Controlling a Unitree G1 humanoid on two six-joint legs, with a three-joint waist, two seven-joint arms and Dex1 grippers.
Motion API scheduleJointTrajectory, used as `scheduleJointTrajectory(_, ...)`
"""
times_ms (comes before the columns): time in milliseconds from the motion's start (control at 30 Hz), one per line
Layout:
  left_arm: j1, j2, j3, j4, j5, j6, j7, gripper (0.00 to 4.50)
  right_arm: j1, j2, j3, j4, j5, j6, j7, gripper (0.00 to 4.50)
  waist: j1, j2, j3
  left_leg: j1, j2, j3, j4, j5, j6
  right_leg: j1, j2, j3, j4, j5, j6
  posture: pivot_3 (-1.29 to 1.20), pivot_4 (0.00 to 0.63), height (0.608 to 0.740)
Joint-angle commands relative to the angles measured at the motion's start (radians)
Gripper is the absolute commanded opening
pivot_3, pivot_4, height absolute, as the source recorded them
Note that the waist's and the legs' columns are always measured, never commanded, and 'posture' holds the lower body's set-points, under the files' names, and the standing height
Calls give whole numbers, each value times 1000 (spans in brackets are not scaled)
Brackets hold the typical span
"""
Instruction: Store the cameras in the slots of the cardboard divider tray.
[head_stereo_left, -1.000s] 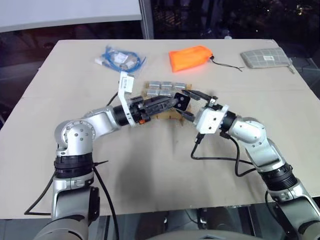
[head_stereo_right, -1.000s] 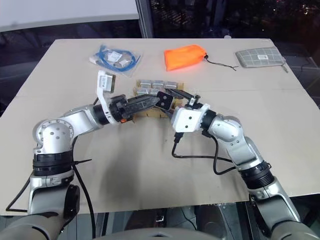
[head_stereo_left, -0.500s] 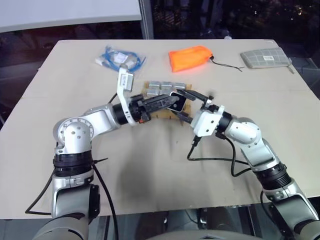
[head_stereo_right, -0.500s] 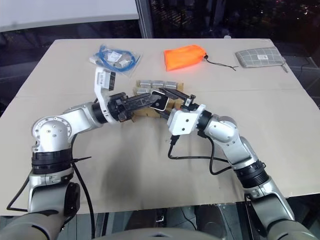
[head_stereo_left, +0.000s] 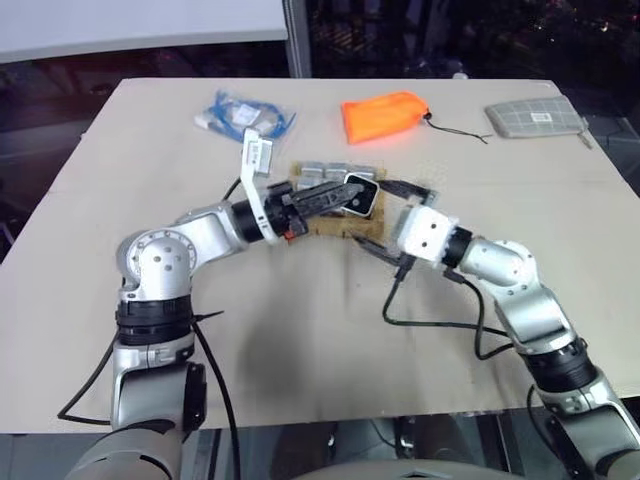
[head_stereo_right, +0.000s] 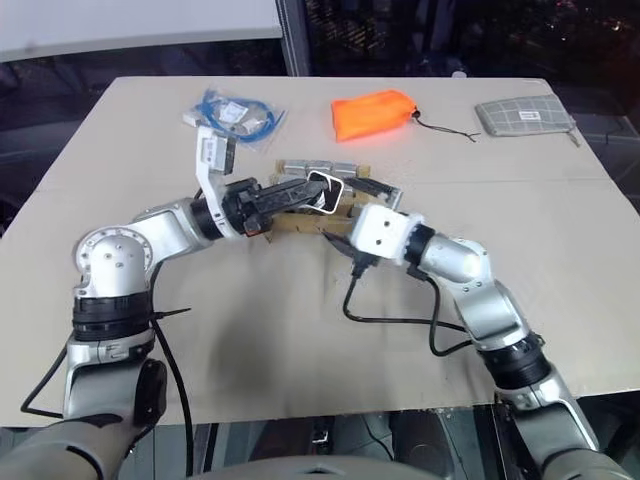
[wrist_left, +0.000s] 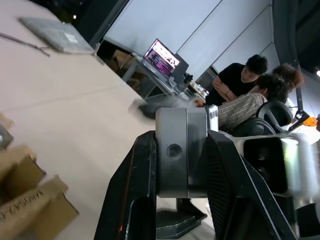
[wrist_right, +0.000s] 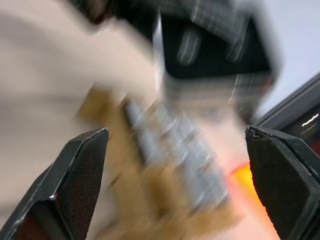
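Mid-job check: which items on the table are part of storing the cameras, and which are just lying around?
Part of the job:
- camera held in the left gripper
- cameras already in slots
- cardboard divider tray
- right gripper, open beside the tray

Lying about:
- bagged blue cable
- orange pouch
- grey gridded pouch

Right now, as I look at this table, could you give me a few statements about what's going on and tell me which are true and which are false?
1. The left fingers are clamped on a camera. True.
2. The right fingers are closed on that same camera. False: they stand wide apart, holding nothing.
3. Several cameras already sit in the cardboard divider tray. True, along its far row.
4. The orange pouch lies inside the tray. False: it lies beyond it on the table.
5. The bagged blue cable is in the right fingers. False: it lies on the table.
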Motion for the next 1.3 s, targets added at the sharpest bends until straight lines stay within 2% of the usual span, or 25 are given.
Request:
scheduleJointTrajectory(33, -79, 71, -120, 26, 185, -190, -180, 731, -18, -128, -153, -147, 196, 297, 102, 4384, 1, 0, 0, 0, 0, 0, 0, 0, 0, 0, 0, 0, 0, 0, 0, 0, 150, 740)
scheduleJointTrajectory(167, -170, 127, -330, 176, 485, -504, -394, 731, -41, -272, -292, -260, 420, 638, 141, 4384, 4, 0, 0, 1, 0, 1, -1, 0, 0, 0, 1, 0, 0, 0, 0, 0, 150, 740)
scheduleJointTrajectory(333, -320, 90, -475, 468, 734, -805, -549, 731, -139, -280, -414, -328, 633, 924, 45, 4384, 8, 0, 0, -1, 1, 3, -2, -2, 3, -1, 3, 0, -2, 0, 0, 0, 150, 740)
scheduleJointTrajectory(433, -438, 41, -496, 680, 832, -968, -579, 731, -172, -296, -442, -359, 707, 1058, -10, 4384, 17, 0, 1, -3, 1, 1, -1, -2, 3, -2, 2, 0, -4, 0, 0, 0, 150, 740)
scheduleJointTrajectory(567, -564, -13, -479, 890, 892, -1099, -613, 731, -210, -300, -485, -375, 762, 1219, -94, 4384, 20, 0, 1, -16, 0, 0, 4, -2, 4, -8, 1, -7, -4, 0, 0, 0, 150, 740)
scheduleJointTrajectory(800, -643, -59, -486, 1062, 988, -1223, -650, 731, -256, -244, -540, -363, 790, 1383, -203, 4384, 13, 0, 1, -17, 0, 0, 3, -3, 5, -10, 0, -7, -5, 0, 0, 0, 150, 740)
scheduleJointTrajectory(1167, -694, -91, -492, 1146, 1100, -1280, -671, 731, -260, -224, -548, -365, 837, 1386, -265, 4384, 14, -1, 1, -17, 0, -3, 3, -3, 5, -10, 0, -6, -4, 0, 0, 0, 150, 740)
scheduleJointTrajectory(1300, -711, -119, -484, 1183, 1113, -1251, -713, 731, -265, -215, -545, -361, 842, 1386, -280, 4384, 13, 0, 1, -17, 0, -3, 3, -3, 5, -10, 0, -6, -4, 0, 0, 0, 150, 740)
